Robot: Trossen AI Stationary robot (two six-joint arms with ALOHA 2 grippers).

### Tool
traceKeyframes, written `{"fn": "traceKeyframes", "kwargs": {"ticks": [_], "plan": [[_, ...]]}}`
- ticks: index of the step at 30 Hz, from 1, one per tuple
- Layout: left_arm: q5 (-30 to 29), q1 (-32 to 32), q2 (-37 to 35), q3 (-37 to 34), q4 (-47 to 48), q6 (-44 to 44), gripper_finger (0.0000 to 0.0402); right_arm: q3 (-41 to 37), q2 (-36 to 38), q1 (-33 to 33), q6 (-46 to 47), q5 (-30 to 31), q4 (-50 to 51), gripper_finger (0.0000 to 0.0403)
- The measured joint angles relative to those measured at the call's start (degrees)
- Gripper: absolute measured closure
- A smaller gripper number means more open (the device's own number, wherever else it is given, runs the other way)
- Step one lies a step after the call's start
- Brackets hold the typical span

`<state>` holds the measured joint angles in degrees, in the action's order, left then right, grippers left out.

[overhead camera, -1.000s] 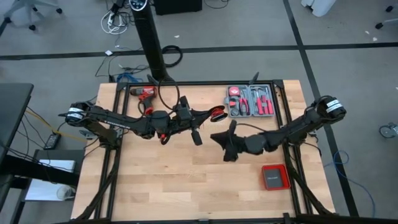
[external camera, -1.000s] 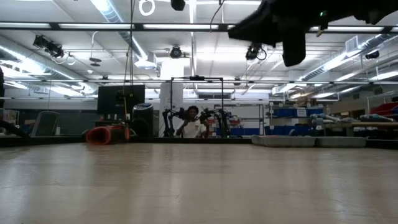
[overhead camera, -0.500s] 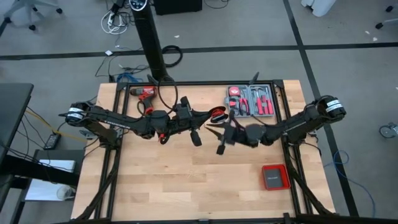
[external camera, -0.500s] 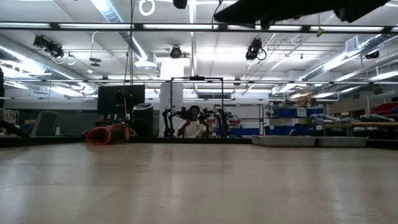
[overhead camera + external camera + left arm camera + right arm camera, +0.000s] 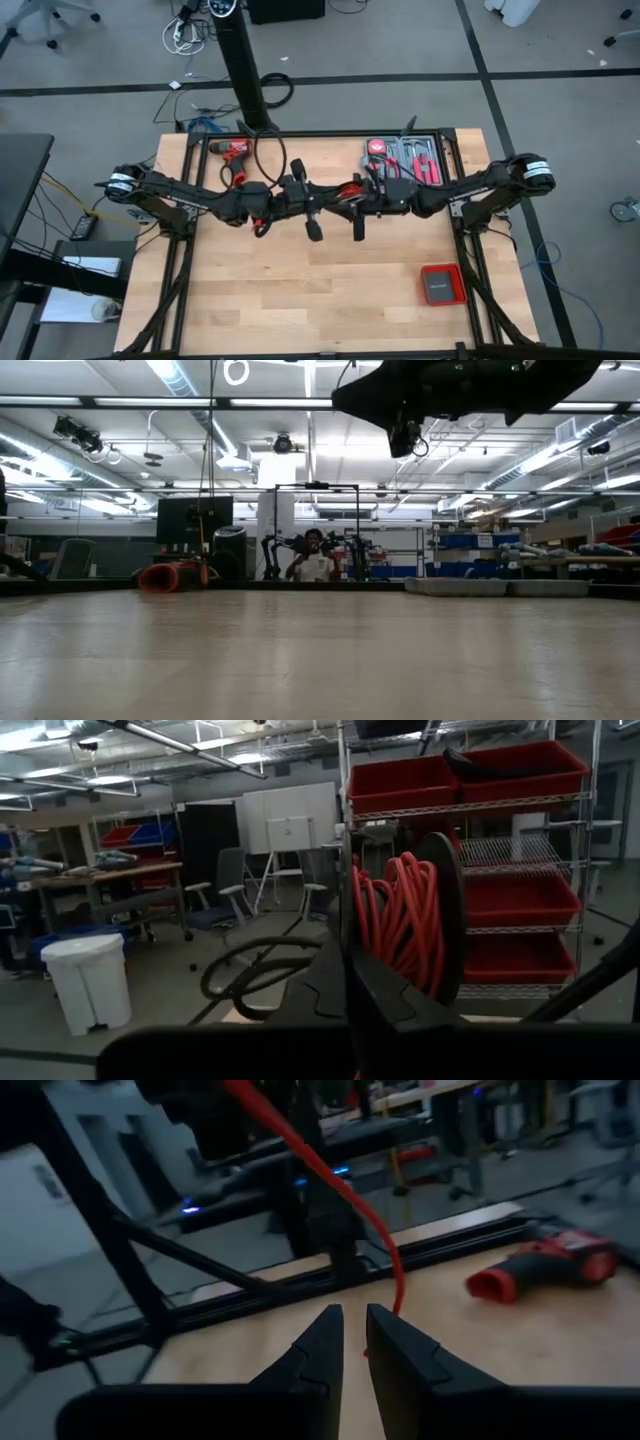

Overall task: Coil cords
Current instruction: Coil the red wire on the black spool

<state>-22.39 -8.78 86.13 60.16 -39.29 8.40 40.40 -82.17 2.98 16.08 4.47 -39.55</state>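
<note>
Two robot arms meet above the middle of a wooden table, a red cord between them.

Your right claw (image 5: 352, 1342) has its two dark fingers parted by a narrow gap with nothing between them. The loose red cord (image 5: 330, 1175) runs as a slanting line from the upper middle of the right wrist view down to just beyond the fingertips, its long axis pointing almost straight at that gap. In the overhead view, the right claw (image 5: 358, 222) sits at frame centre, just right of the left claw (image 5: 312, 222), which is fully closed beside the cord's red coil (image 5: 400, 920) on a dark reel. The right claw looks nearer to the loose strand. A drill (image 5: 232, 150) lies well apart, toward the upper left of the table (image 5: 300, 300).
</note>
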Motion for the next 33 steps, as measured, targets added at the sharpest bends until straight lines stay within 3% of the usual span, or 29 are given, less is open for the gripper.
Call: {"fn": "traceKeyframes", "kwargs": {"ticks": [10,18,33], "plan": [[-0.4,0.0,0.0,0.0,1.1,0.0,0.0402,-1.4,3.4,-4.6,6.0,-12.6,0.8,0.0358],[-1.0,0.0,0.0,0.0,1.1,0.1,0.0402,-5.3,7.9,-6.6,5.7,-12.5,0.6,0.0355],[-1.0,0.0,0.0,0.0,0.8,0.1,0.0402,-5.4,-0.3,-6.4,4.3,-12.0,-9.3,0.0355]]}}
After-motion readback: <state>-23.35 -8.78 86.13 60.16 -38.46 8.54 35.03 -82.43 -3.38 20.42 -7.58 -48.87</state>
